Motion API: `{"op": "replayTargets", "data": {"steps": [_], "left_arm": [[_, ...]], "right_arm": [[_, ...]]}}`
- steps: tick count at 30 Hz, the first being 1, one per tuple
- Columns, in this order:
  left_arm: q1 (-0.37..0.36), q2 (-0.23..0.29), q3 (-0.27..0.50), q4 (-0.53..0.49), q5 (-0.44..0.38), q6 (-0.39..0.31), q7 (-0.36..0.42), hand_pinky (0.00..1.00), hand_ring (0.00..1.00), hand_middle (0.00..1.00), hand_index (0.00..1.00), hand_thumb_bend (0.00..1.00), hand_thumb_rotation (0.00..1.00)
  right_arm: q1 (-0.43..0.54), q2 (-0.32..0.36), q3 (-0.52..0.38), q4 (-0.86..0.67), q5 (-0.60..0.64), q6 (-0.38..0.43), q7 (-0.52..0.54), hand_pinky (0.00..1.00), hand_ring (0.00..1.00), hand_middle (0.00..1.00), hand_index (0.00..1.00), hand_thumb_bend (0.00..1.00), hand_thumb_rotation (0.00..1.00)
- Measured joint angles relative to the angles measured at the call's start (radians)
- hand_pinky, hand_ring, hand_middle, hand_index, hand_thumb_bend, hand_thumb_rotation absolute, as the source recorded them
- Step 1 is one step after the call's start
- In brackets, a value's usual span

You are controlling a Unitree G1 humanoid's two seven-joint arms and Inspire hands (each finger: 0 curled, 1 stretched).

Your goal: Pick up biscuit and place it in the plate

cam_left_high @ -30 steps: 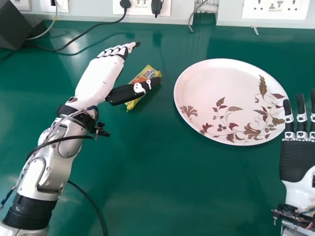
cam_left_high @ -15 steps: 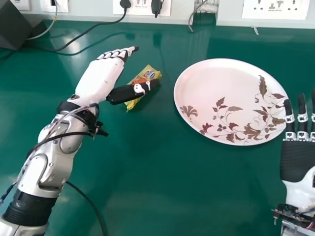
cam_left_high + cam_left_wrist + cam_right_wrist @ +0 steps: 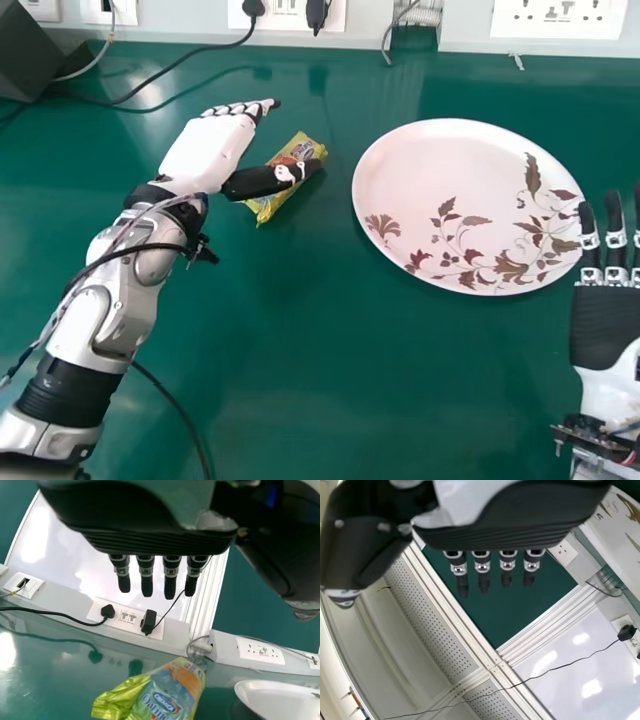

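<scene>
1 biscuit packet, yellow with orange and blue print, lies at a slant on the green counter, over on the robot's left and well short of the wall. The left hand hangs right beside it, back upward. Its fingers reach forward past the packet's far end, off to its left side, while the black thumb stretches out to the right and crosses in front of the packet's middle as the head camera sees it. 1 end of the wrapper shows beyond the thumb and the other on the near side. Whether thumb and wrapper touch, I cannot tell.

The left hand is released: in the left wrist view the fingers run out nearly straight, apart from the packet, with nothing clasped.

The 1 plate, white with brown leaves and flowers along its near and right side, sits to the right of the packet, green surface between the 2. The right hand is at the head view's right edge, palm up, fingers straight and pointing forward beside the plate's rim, and it grasps nothing.

At the back are wall sockets and a black cable; a dark box stands in the far left corner.
</scene>
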Motion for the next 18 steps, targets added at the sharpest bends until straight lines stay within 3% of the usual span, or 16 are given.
{"op": "replayTargets", "data": {"steps": [18], "left_arm": [[-0.072,0.001,-0.074,0.122,0.015,0.014,-0.037,1.0,1.0,1.0,1.0,1.0,0.74]], "right_arm": [[0.0,0.0,0.002,-0.001,0.003,-0.001,0.001,1.0,1.0,0.99,0.9,1.0,0.39]]}}
